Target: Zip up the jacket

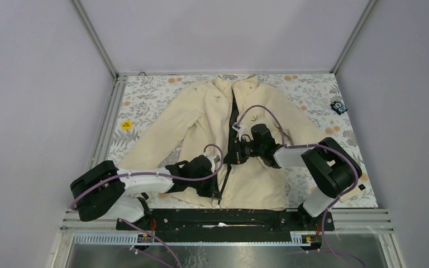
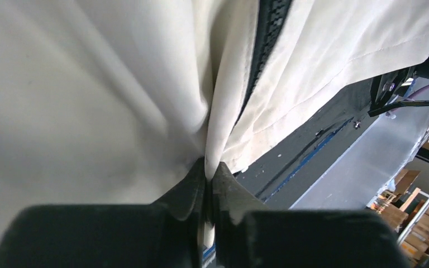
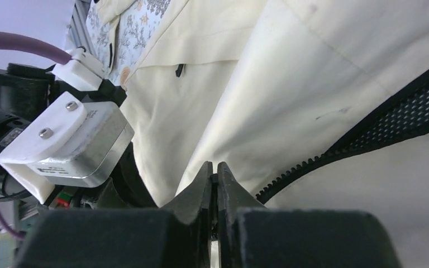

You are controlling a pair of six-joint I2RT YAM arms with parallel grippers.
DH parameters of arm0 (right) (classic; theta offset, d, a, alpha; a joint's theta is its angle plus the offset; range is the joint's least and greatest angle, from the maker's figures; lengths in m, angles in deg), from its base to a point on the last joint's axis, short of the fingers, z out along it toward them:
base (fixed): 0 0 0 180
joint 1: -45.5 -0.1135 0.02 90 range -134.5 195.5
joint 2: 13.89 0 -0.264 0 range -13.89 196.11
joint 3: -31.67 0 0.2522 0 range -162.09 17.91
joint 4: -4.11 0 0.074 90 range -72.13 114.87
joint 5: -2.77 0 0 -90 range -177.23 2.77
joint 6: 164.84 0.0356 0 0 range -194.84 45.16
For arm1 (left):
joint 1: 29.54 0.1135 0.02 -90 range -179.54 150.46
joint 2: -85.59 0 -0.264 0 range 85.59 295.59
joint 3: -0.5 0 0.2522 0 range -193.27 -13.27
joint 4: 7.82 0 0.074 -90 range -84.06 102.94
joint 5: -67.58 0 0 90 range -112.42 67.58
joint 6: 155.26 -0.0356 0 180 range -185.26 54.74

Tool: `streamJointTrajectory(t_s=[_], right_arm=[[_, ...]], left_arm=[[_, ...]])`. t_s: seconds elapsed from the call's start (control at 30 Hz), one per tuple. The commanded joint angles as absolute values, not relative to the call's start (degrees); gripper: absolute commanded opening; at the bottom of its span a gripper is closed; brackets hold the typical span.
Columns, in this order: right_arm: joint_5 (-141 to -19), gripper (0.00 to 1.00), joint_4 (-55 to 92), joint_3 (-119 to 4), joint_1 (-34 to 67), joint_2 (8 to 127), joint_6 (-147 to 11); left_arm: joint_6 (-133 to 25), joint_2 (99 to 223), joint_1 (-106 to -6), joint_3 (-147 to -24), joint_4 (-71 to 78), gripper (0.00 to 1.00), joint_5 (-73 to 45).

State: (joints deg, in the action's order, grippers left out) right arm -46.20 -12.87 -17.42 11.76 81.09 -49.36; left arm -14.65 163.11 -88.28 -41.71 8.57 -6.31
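The cream jacket (image 1: 257, 111) lies flat on its back, collar at the far side, its dark zipper (image 1: 233, 120) open along the upper chest. My left gripper (image 1: 216, 188) is at the bottom hem by the zipper. In the left wrist view the left gripper (image 2: 209, 167) is shut on a fold of cream fabric, beside the zipper teeth (image 2: 268, 33). My right gripper (image 1: 239, 149) sits on the zipper line at mid-front. In the right wrist view the right gripper (image 3: 213, 168) is shut on a small dark zipper pull, with zipper teeth (image 3: 368, 139) running off to the right.
A floral cloth (image 1: 151, 95) covers the table. On it are a yellow sticker (image 1: 125, 124) at the left and a small black and blue object (image 1: 339, 106) at the far right. A black rail (image 1: 223, 216) runs along the near edge. The left arm's wrist block (image 3: 67, 145) stands close to my right gripper.
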Motion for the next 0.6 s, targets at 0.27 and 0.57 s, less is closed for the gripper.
streamJointTrajectory(t_s=[0.27,0.57], right_arm=[[-51.49,0.0,-36.49,-16.16,13.39,76.48,-56.18],[-45.71,0.0,-33.33,-13.7,5.61,73.34,-47.83]], left_arm=[[-12.12,159.87,-88.32,-34.63,4.54,0.0,-1.58],[-10.44,147.6,-88.95,-29.77,8.22,0.0,-1.78]])
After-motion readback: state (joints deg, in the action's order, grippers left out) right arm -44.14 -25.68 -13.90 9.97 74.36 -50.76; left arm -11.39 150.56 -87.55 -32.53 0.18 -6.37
